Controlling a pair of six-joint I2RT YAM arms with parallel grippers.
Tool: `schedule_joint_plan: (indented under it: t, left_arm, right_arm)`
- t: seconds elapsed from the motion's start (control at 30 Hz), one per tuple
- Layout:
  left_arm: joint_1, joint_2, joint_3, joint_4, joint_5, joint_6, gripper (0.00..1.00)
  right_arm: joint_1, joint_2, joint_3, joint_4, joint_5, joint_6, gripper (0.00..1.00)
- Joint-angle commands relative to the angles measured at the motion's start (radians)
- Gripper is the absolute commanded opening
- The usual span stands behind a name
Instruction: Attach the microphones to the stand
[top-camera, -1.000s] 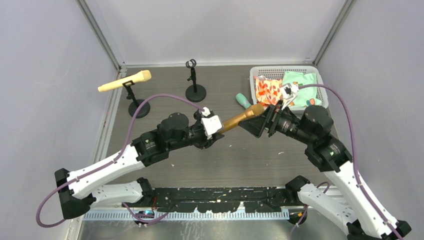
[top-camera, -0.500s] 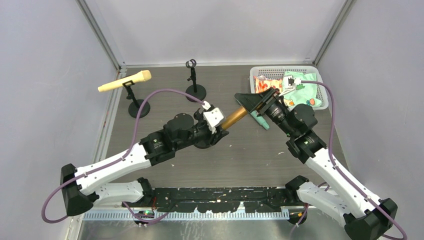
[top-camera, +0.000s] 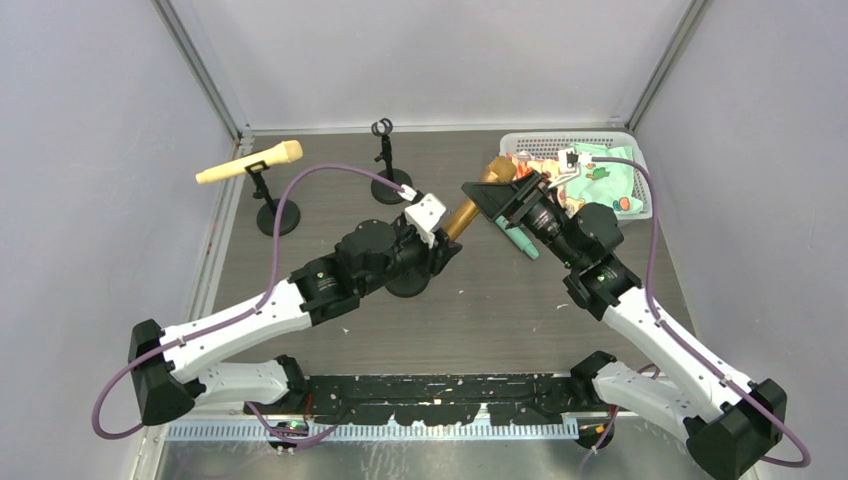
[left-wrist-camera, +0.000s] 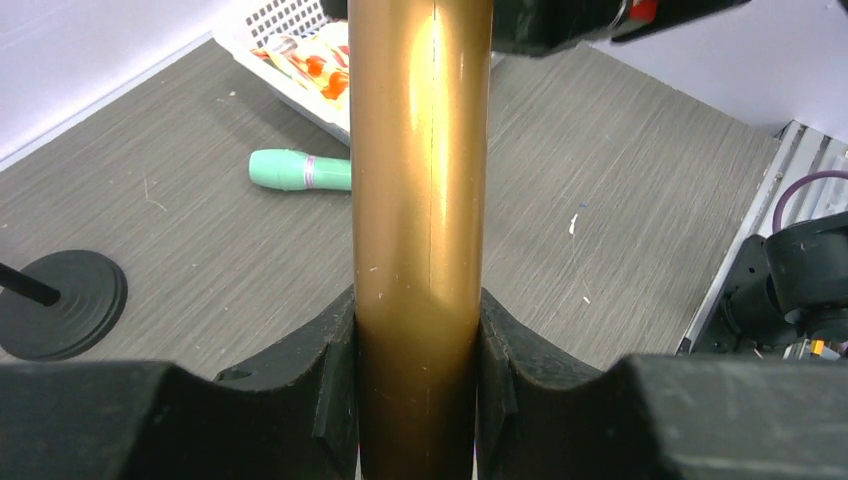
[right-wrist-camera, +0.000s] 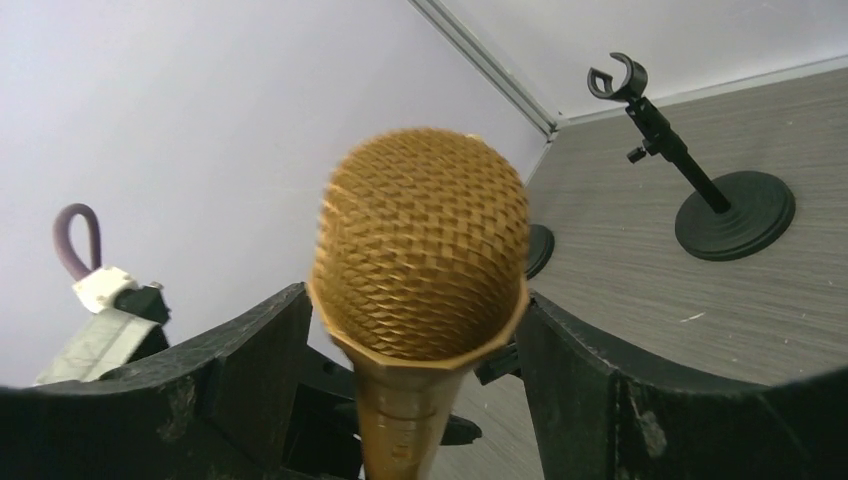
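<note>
The golden-brown microphone (top-camera: 465, 210) is up off the table, slanting from low near the middle up toward the far right. The left claw (left-wrist-camera: 416, 380) has it by the lower handle, both fingers (left-wrist-camera: 330, 390) pressed flat against its sides. The right claw (right-wrist-camera: 410, 340) straddles the same microphone just below its mesh head. Its fingers (right-wrist-camera: 250, 380) stand apart with a gap on each side of the handle, so it looks open and not gripping. Beneath the right claw, the mint-green microphone (left-wrist-camera: 300, 170) lies flat on the grey table (top-camera: 500, 320), partly hidden by the claw from above. Just beyond the right claw sits a white slotted basket (top-camera: 560, 137) with patterned cloth (top-camera: 610, 175) in it. Past the left claw, toward the back wall, an empty black stand (top-camera: 391, 185) is upright on its round base, its clip bare. Well off to the left claw's left, the cream-yellow microphone (top-camera: 250, 162) sits tilted in the clip of another black stand (top-camera: 278, 220), head toward the middle.
</note>
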Motion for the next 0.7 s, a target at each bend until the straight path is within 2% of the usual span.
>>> schedule_joint_plan:
  t: [0.0, 0.37, 0.57, 0.6, 0.63, 0.67]
  left_arm:
    - [0.005, 0.005, 0.066, 0.085, -0.038, -0.03, 0.0]
    - [0.005, 0.016, 0.07, 0.065, -0.018, -0.032, 0.0]
    - [0.005, 0.019, 0.067, 0.06, -0.053, -0.047, 0.0]
    - [0.006, 0.02, 0.067, 0.057, -0.059, -0.05, 0.02]
    - [0.006, 0.02, 0.067, 0.05, -0.071, -0.054, 0.07]
    - [0.005, 0.02, 0.067, 0.048, -0.083, -0.061, 0.18]
  right_arm:
    - [0.01, 0.034, 0.018, 0.047, -0.018, -0.004, 0.77]
    - [0.015, 0.107, 0.033, 0.13, -0.028, 0.025, 0.66]
    - [0.018, 0.128, 0.028, 0.171, -0.034, 0.04, 0.48]
    - [0.017, 0.127, 0.026, 0.176, -0.034, 0.037, 0.44]
    - [0.017, 0.127, 0.025, 0.183, -0.032, 0.036, 0.39]
    - [0.017, 0.123, 0.023, 0.185, -0.028, 0.034, 0.33]
